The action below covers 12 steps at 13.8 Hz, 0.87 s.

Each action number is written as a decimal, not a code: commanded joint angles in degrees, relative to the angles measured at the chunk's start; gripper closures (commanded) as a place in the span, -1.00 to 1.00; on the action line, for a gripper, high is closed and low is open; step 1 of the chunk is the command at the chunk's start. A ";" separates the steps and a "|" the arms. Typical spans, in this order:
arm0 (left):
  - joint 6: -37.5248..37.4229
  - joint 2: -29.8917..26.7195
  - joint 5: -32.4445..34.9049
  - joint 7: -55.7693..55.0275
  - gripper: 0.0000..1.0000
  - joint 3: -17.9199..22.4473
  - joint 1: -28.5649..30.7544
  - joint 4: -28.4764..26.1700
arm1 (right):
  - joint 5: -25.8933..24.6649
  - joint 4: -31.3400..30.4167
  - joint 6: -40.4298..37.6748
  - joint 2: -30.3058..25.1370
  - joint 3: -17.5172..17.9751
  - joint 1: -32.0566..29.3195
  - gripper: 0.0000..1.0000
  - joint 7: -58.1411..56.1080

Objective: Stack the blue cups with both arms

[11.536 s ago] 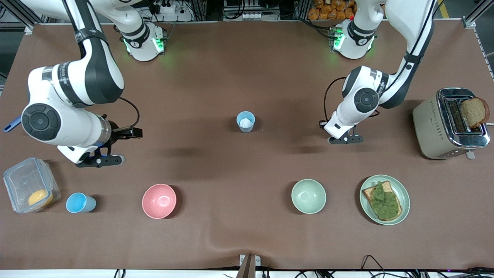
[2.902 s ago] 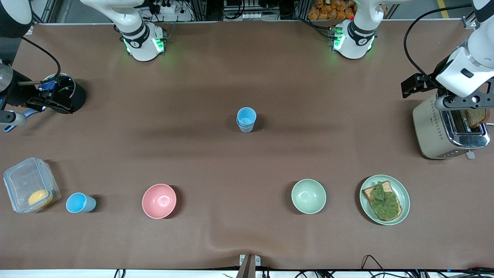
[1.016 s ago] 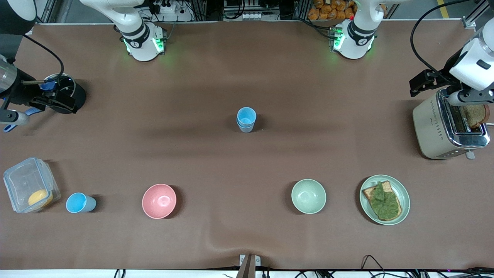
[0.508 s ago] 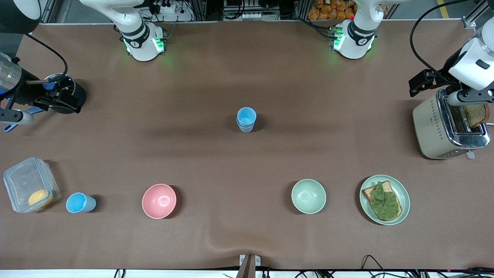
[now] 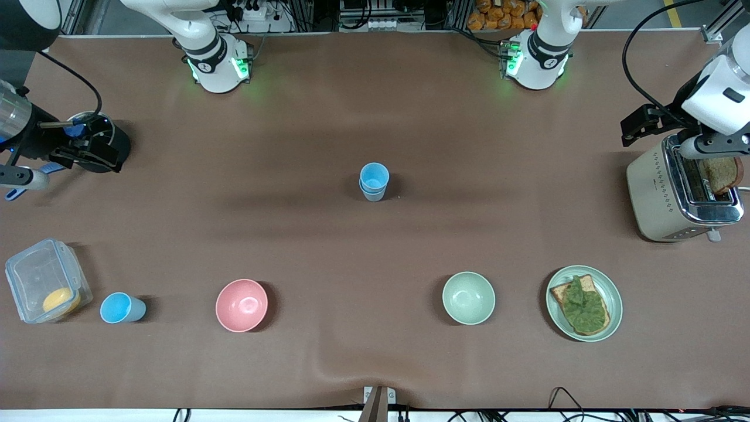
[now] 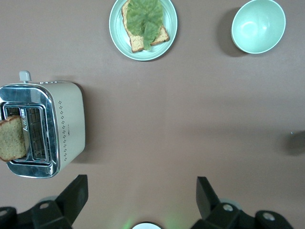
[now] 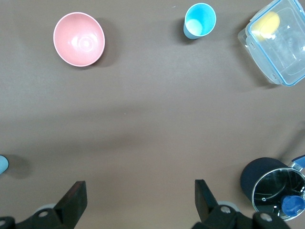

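Two blue cups (image 5: 374, 181) stand nested as one stack at the middle of the table. A single blue cup (image 5: 120, 308) (image 7: 199, 20) stands upright near the front camera, beside the clear container. My right gripper (image 5: 16, 178) (image 7: 138, 200) hangs open and empty high over the right arm's end of the table, next to a black pot. At the other end, my left gripper (image 5: 711, 147) (image 6: 141, 195) is also open and empty, up over the toaster. The edge of the stack (image 7: 2, 164) just shows in the right wrist view.
A clear lidded container (image 5: 45, 280) with something yellow inside, a pink bowl (image 5: 241, 305), a green bowl (image 5: 468, 298) and a plate of toast with greens (image 5: 609, 305) lie along the near side. A toaster (image 5: 662, 193) holds bread. A black pot (image 5: 102, 143) stands near the right gripper.
Over the last second both arms have hardly moved. Since the earliest frame a second cup has come to sit in the middle cup, and both arms have drawn back to the table's ends.
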 commanded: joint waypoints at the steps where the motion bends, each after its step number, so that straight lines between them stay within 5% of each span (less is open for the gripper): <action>1: -0.59 -0.55 -1.14 -0.53 -1.00 -0.25 0.49 0.56 | 0.68 0.38 -0.43 -0.50 -0.22 0.23 -1.00 0.89; 12: -0.59 -0.38 -1.22 -1.05 -1.00 -0.59 0.14 0.39 | 0.59 0.38 0.00 -0.41 -0.22 -0.21 -1.00 0.89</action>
